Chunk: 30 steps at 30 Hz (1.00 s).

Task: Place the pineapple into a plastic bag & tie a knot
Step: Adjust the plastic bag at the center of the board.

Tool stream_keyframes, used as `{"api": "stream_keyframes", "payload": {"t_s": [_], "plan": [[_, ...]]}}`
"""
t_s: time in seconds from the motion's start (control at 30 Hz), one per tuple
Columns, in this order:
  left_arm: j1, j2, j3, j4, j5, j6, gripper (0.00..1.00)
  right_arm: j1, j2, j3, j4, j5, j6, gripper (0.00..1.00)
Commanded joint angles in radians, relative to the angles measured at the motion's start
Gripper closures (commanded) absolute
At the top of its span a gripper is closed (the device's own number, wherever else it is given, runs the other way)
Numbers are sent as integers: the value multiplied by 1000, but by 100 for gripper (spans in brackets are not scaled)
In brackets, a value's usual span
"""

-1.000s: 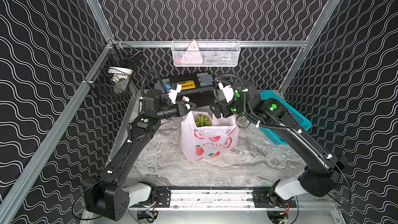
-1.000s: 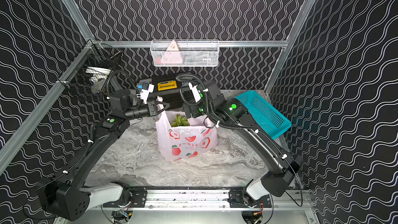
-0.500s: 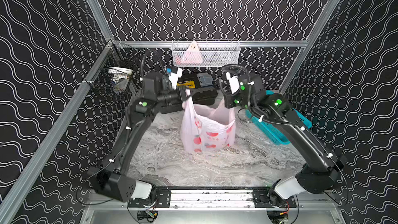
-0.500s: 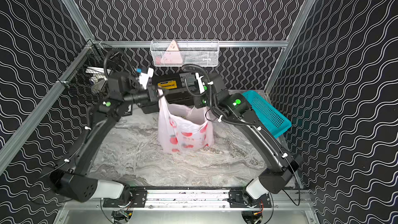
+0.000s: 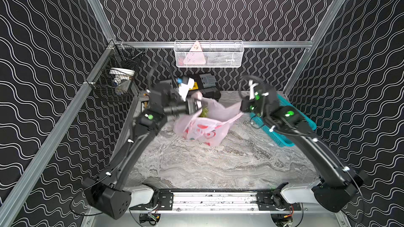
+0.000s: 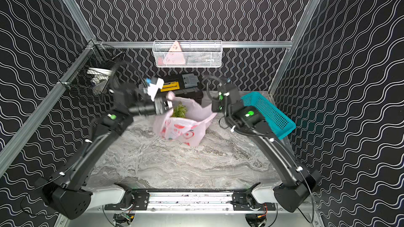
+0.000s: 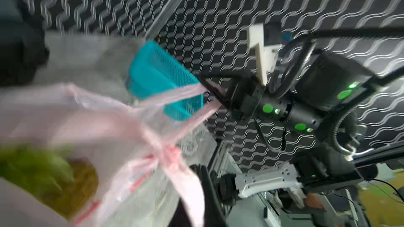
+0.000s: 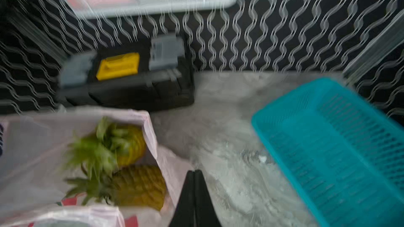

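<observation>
The pale-pink plastic bag (image 5: 203, 129) (image 6: 181, 129) with red apple prints hangs above the marble table, its mouth pulled wide. Two pineapples (image 8: 131, 147) (image 8: 140, 186) lie inside; green leaves (image 6: 179, 110) poke out in both top views. My left gripper (image 5: 197, 107) (image 7: 194, 193) is shut on the bag's left handle strip. My right gripper (image 5: 241, 110) (image 8: 195, 173) is shut on the right handle, which runs taut to it (image 7: 209, 92). A knot is not in view.
A teal perforated basket (image 5: 284, 127) (image 8: 328, 149) lies tilted just behind the right arm. A black toolbox (image 5: 207, 88) stands at the back wall behind the bag. A white mesh basket (image 5: 208, 54) hangs on the rear rail and a black wire basket (image 5: 118, 81) at the left.
The right gripper shut on the right handle. Both arms lifted the bag by its handles, then moved to the right, stretching the mouth sideways and tilting the bag.
</observation>
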<state>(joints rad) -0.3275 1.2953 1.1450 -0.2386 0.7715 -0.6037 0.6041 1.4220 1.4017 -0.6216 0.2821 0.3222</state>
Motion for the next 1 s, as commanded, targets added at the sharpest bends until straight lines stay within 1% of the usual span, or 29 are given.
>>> {"api": "stream_keyframes", "payload": {"t_s": [0.0,0.07,0.13,0.17,0.2,0.27,0.3,0.33,0.4,0.43,0.5,0.53,0.57,0.6,0.63,0.67,0.77,0.83,0.9,0.97], "plan": [[-8,78,-153,99,-60,15,100,-15,122,-111,121,-154,147,100],[-29,75,-144,137,-63,-9,100,-16,171,-121,150,-207,176,100],[-50,40,-29,44,-135,53,100,-17,168,-99,176,-222,176,100],[-50,43,47,-7,-147,77,100,-19,160,-80,184,-226,168,100],[-48,56,149,-65,-153,106,100,-23,157,-36,169,-235,155,100],[-48,107,400,-198,-183,188,100,-35,161,82,105,-250,133,100],[-48,133,544,-244,-190,217,100,-48,159,163,66,-279,117,100],[-47,160,695,-295,-207,248,100,-60,152,251,18,-276,103,100],[-45,207,956,-366,-248,289,100,-96,117,402,-37,-258,78,100],[-43,220,1059,-384,-274,303,100,-119,93,474,-53,-258,65,100],[-32,222,1140,-391,-317,306,100,-143,73,599,-95,-252,45,100],[-27,220,1142,-402,-326,310,100,-179,80,668,-132,-254,33,100],[-23,214,1115,-404,-322,312,100,-193,89,713,-167,-259,29,100],[-21,200,1050,-394,-314,312,100,-202,94,727,-188,-269,26,100],[-21,176,947,-359,-305,304,100,-208,86,689,-182,-283,26,100],[-22,150,838,-320,-294,295,100,-212,75,626,-159,-298,36,100],[-25,49,402,-132,-274,213,100,-220,43,325,-78,-329,76,100],[-37,-3,86,44,-275,144,100,-224,40,71,13,-345,124,100],[-44,-7,-113,132,-266,103,100,-225,44,-81,104,-396,164,100],[-48,-22,-189,159,-254,89,100,-222,57,-115,110,-433,182,100]]}}
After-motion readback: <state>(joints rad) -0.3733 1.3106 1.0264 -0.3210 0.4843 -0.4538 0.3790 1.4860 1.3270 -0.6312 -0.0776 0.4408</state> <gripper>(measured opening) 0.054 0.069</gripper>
